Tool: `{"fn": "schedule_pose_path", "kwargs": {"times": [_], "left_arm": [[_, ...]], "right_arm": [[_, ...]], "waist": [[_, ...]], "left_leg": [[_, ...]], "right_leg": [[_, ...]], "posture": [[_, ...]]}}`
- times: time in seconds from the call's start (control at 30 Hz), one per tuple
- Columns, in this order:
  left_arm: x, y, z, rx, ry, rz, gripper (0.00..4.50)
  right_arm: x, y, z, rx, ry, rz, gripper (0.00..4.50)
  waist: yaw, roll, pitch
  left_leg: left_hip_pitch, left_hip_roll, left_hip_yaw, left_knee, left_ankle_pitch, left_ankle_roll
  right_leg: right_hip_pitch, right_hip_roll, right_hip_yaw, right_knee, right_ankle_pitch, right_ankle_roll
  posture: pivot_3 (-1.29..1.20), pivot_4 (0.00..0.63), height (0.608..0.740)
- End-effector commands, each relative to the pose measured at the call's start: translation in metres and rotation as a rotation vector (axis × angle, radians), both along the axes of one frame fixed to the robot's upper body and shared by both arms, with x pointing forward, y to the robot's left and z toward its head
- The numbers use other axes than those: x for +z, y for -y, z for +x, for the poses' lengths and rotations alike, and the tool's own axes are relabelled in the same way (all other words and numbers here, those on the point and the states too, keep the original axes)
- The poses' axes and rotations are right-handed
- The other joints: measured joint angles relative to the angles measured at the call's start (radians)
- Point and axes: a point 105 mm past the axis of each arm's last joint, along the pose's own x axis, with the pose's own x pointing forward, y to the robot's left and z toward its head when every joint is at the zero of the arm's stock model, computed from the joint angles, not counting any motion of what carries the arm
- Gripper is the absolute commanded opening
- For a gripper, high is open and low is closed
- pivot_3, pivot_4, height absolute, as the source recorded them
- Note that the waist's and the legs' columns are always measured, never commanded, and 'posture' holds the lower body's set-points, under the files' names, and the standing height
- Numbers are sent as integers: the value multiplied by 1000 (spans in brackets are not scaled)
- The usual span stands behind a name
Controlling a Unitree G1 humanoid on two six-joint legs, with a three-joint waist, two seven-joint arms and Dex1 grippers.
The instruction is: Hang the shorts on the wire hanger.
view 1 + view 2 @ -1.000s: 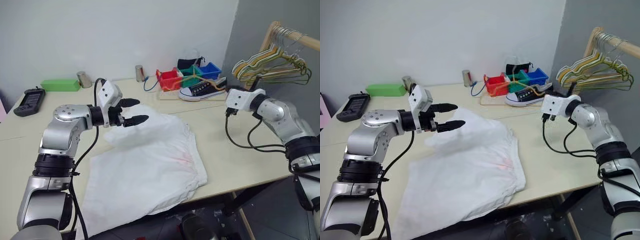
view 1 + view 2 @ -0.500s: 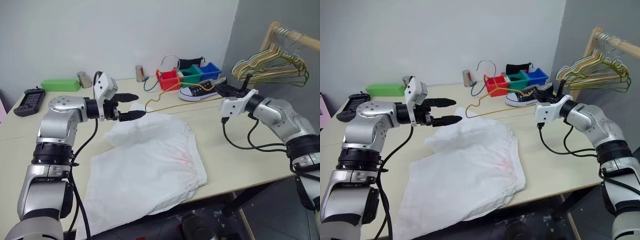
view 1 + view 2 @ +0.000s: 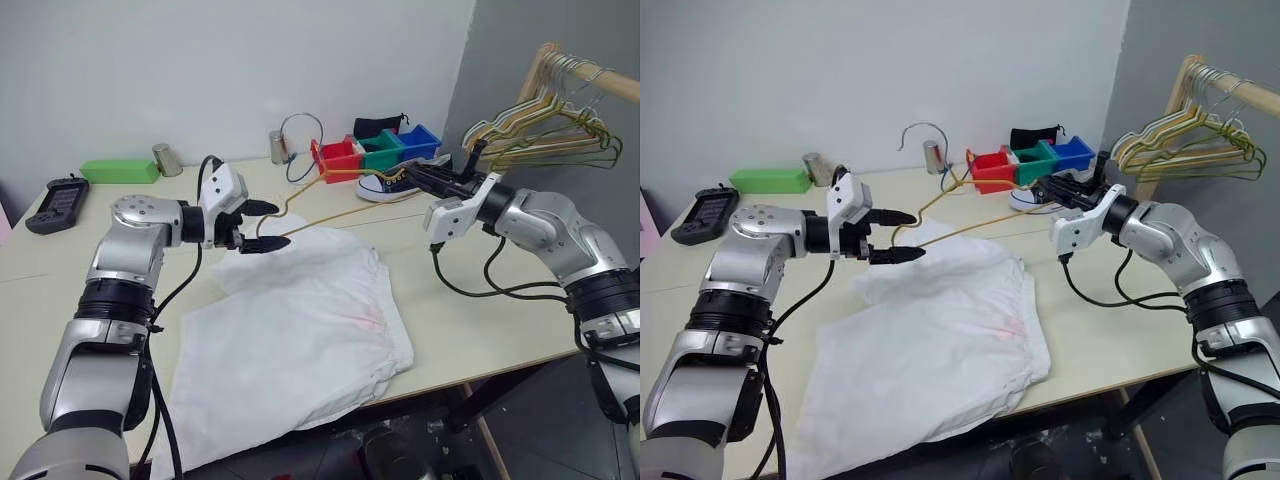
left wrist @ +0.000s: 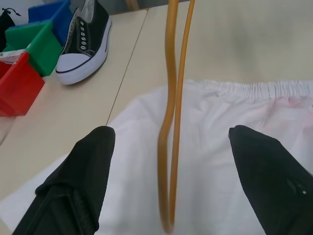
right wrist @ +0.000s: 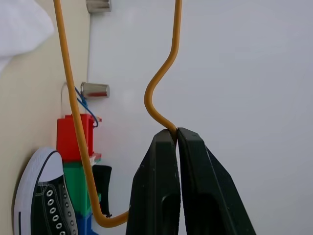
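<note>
Landmark: the shorts [image 3: 300, 330], white, lying spread on the beige table [image 3: 480, 310], one edge hanging over the near table edge; gathered waistband toward the far right side, faint red tint near it.
Wire hanger [image 3: 330, 212]: thin yellow-gold wire, held in the air above the far edge of the shorts, stretching from the right gripper across toward the left gripper; its hook [image 3: 300, 125] rises above the far side of the shorts.
Right gripper [image 3: 425, 178]: beyond the far right corner of the shorts, fingers pressed together, clamping the wire hanger at one end; in the right wrist view the wire runs out from between the two fingertips [image 5: 164, 142].
Left gripper [image 3: 268, 224]: above the far left part of the shorts, fingers spread wide, holding nothing; in the left wrist view the hanger's wire hangs between the two fingers [image 4: 95, 152] without touching either.
Sneaker [image 3: 390, 182]: black and white, on the table beyond the shorts, behind the right gripper.
Bins [image 3: 375, 150]: red, green and blue, behind the sneaker, well beyond the shorts.
Hanger bunch [image 3: 545, 135]: pale green and yellow, on a wooden rail to the right of the shorts, off the table.
</note>
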Motion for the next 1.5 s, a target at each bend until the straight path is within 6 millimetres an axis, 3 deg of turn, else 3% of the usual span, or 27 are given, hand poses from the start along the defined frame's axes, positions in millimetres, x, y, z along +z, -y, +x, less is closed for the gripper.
{"fn": "schedule_pose_path", "kwargs": {"times": [0.03,0.27,0.4,0.7,0.9,1.2,1.5], "left_arm": [[6,7,-2,-38,43,27,3962],[-3,4,0,-24,32,60,3962],[-8,0,4,3,36,89,3394],[-3,2,5,0,46,67,1191],[-3,2,5,1,47,66,76],[-2,2,8,14,80,87,6],[-3,-6,21,101,268,223,0]], "right_arm": [[24,-5,-7,28,63,59,34],[33,-10,-11,44,87,72,34],[35,-11,-12,48,91,75,0],[30,-11,-9,35,70,65,0],[29,-12,-10,38,65,69,0],[21,-10,-5,20,-1,70,0],[-2,1,-4,-22,-334,149,2060]], "waist": [[0,0,0],[-1,0,0],[0,0,0],[0,0,0],[0,0,0],[0,0,0],[0,0,0]], "left_leg": [[0,0,0,0,0,0],[0,0,0,0,0,0],[0,0,0,0,0,0],[0,0,0,0,0,0],[0,0,0,0,0,0],[0,0,0,0,0,0],[0,0,-1,1,0,0]], "right_leg": [[0,0,0,0,0,0],[0,0,0,0,0,0],[0,0,0,0,0,0],[0,0,0,1,0,0],[0,0,0,1,0,0],[0,0,0,1,0,0],[1,0,-1,1,0,0]], "posture": [[-330,0,740],[-335,0,740],[-334,0,740],[-332,4,740],[-334,2,740],[-335,3,740],[-339,14,740]]}}
